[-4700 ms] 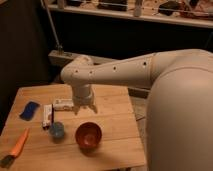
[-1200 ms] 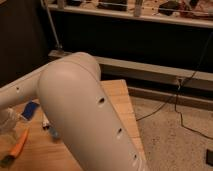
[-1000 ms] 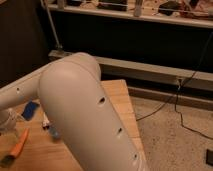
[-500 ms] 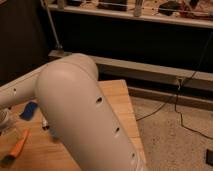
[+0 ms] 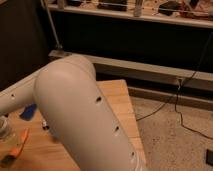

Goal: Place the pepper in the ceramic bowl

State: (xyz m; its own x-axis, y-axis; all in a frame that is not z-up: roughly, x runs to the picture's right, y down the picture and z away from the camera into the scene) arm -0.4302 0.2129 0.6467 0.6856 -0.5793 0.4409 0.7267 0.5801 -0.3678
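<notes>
The pepper (image 5: 20, 145) is long, thin and orange with a dark greenish end. It lies on the wooden table (image 5: 116, 98) at the lower left. My gripper (image 5: 4, 130) shows only as a grey shape at the left edge, just above and left of the pepper. My big white arm (image 5: 80, 115) reaches across the middle of the view and covers most of the table. The ceramic bowl is hidden behind the arm.
A blue flat object (image 5: 28, 111) lies on the table behind the pepper. The table's right edge drops to a speckled floor (image 5: 170, 145) with black cables (image 5: 176, 100). A dark shelf unit (image 5: 135, 35) stands behind the table.
The gripper has shifted a long way left to the frame edge. The pepper lies in the same place on the table. The arm still blocks the bowl.
</notes>
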